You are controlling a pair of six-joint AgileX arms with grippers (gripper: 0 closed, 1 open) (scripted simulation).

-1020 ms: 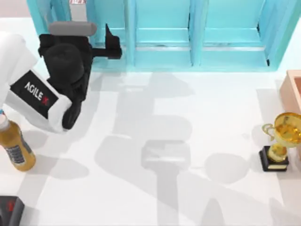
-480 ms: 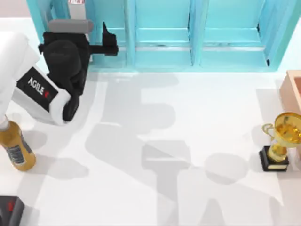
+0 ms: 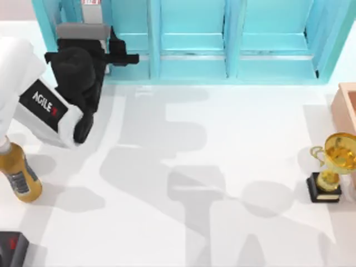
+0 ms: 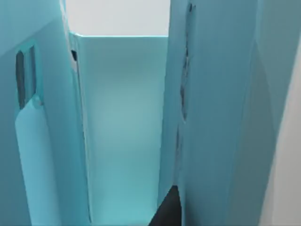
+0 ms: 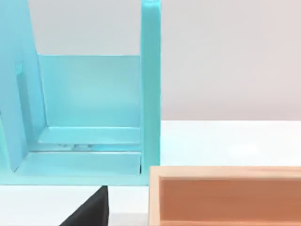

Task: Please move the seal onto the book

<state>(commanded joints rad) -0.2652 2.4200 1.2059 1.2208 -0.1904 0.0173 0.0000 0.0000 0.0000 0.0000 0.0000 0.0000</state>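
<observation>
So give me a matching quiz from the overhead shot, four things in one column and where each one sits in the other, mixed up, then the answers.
Things:
1. gold trophy cup
2. amber bottle
3. turquoise shelf unit
4. left gripper

Places:
A. along the far edge of the table
B. near the table's left edge
C. at the shelf unit's left compartment
D. near the table's right edge, beside an orange-tan box

Pairs: 1-D, 2-B, 3-A, 4-C
</observation>
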